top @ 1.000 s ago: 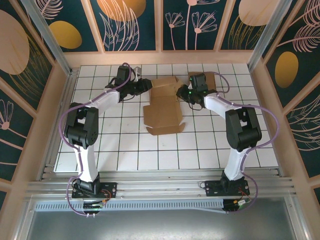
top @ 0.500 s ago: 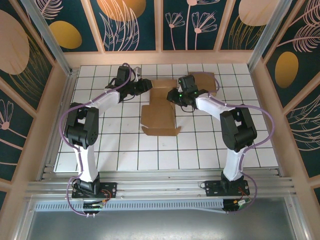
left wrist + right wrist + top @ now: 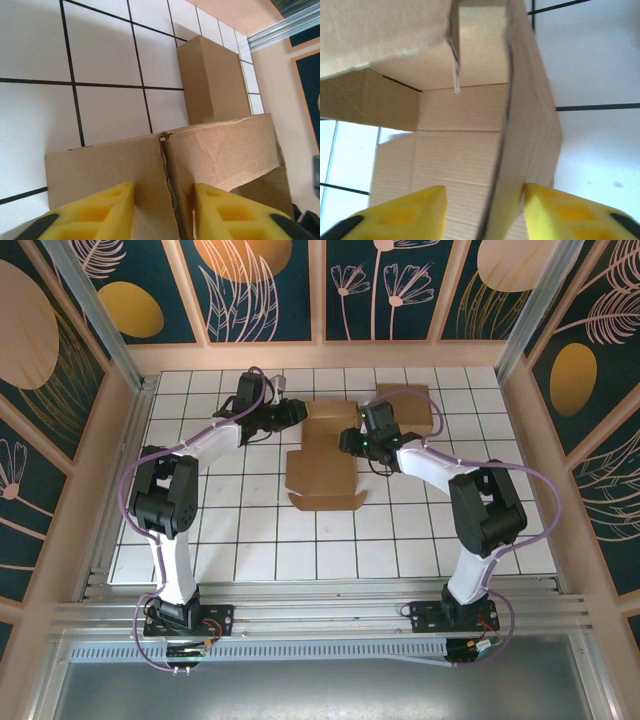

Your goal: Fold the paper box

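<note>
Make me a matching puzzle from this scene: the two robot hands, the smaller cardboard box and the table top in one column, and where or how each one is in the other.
Things:
1. left hand
2. right hand
3. smaller cardboard box
4. table top

Descriptions:
A. white with black grid lines
B. astride the right-hand edge of the paper box
C. at the paper box's far left corner
D. lying apart, toward the back right

Pairs: 1-C, 2-B, 3-D, 4-A
</note>
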Controlling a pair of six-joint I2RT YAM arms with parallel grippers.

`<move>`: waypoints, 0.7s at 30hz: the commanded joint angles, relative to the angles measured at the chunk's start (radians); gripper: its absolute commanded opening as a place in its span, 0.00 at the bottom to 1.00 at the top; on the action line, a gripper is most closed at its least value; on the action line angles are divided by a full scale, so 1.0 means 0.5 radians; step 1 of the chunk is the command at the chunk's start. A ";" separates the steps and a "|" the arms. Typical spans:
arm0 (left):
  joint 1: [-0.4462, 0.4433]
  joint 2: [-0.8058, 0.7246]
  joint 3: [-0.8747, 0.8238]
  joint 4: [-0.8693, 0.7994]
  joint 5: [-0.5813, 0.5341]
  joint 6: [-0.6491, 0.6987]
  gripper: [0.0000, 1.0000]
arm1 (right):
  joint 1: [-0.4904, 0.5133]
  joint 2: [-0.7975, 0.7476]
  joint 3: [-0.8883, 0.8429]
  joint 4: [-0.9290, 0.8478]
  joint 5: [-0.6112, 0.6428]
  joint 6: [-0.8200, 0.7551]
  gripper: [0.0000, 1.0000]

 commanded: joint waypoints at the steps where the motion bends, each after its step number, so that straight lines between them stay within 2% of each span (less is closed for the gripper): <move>1: -0.050 -0.067 -0.079 -0.259 -0.079 0.094 0.43 | -0.030 -0.107 -0.072 0.148 0.213 -0.075 0.36; 9: -0.050 -0.307 -0.075 -0.359 -0.266 0.255 0.53 | -0.030 0.012 0.080 0.062 0.549 -0.183 0.16; 14: -0.050 -0.510 -0.174 -0.399 -0.369 0.283 0.53 | -0.030 0.042 0.161 -0.028 0.579 -0.291 0.08; 18: -0.088 -0.749 -0.385 -0.324 -0.467 0.132 0.44 | -0.031 0.068 0.279 -0.189 0.517 -0.296 0.06; 21: -0.231 -0.893 -0.615 -0.113 -0.514 -0.034 0.34 | -0.037 0.077 0.333 -0.280 0.481 -0.278 0.06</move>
